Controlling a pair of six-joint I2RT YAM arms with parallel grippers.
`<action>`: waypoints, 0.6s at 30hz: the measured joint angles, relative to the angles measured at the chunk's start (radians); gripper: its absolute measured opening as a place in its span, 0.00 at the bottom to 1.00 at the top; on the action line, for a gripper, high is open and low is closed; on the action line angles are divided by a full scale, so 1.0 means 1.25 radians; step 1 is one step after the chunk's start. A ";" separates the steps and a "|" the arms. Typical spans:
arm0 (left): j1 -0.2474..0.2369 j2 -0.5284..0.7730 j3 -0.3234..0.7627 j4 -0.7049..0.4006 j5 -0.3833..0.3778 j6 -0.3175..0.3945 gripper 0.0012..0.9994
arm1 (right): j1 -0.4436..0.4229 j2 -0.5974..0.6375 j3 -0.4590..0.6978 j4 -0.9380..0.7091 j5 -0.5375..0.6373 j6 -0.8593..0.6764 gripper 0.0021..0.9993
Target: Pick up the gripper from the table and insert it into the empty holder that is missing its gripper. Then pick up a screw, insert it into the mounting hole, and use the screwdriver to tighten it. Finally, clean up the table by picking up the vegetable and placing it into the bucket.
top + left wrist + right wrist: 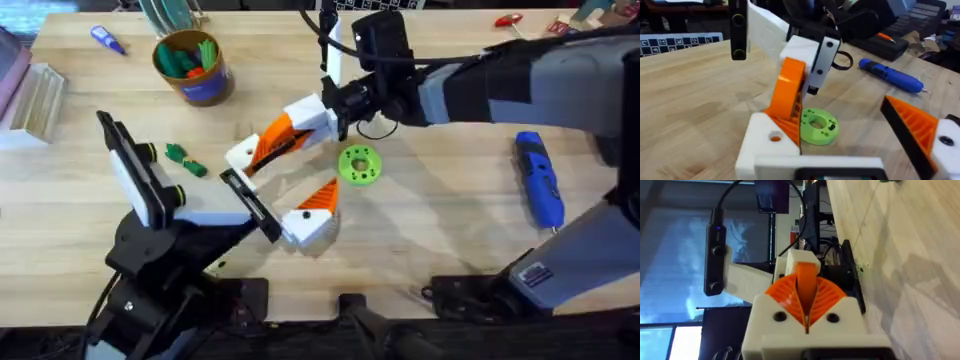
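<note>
The right hand (807, 314) has its two orange pads (827, 296) pressed together with nothing between them. Beyond it sit a white holder (792, 260) and the wooden counter (910, 255).

- The right gripper (807, 311) is shut on nothing.
- The bucket (192, 68), at eleven o'clock, holds green contents too small to tell.

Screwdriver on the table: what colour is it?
Blue; the screwdriver shows best in the overhead view.
</note>
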State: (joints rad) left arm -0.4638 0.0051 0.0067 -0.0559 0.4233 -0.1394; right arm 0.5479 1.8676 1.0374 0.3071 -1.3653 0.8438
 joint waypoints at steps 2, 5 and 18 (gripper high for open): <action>0.002 0.000 0.000 0.000 -0.001 0.000 0.99 | 0.002 0.000 0.001 0.000 0.005 -0.003 0.01; 0.002 0.000 0.000 0.000 -0.001 0.000 0.99 | 0.002 0.000 0.002 0.000 0.008 -0.006 0.01; 0.000 0.000 0.000 0.002 0.025 0.004 0.99 | 0.000 0.000 0.002 -0.003 -0.028 -0.025 0.20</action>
State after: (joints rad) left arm -0.4644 0.0051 0.0067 -0.0536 0.4550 -0.1348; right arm 0.5480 1.8675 1.0397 0.3035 -1.4005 0.8121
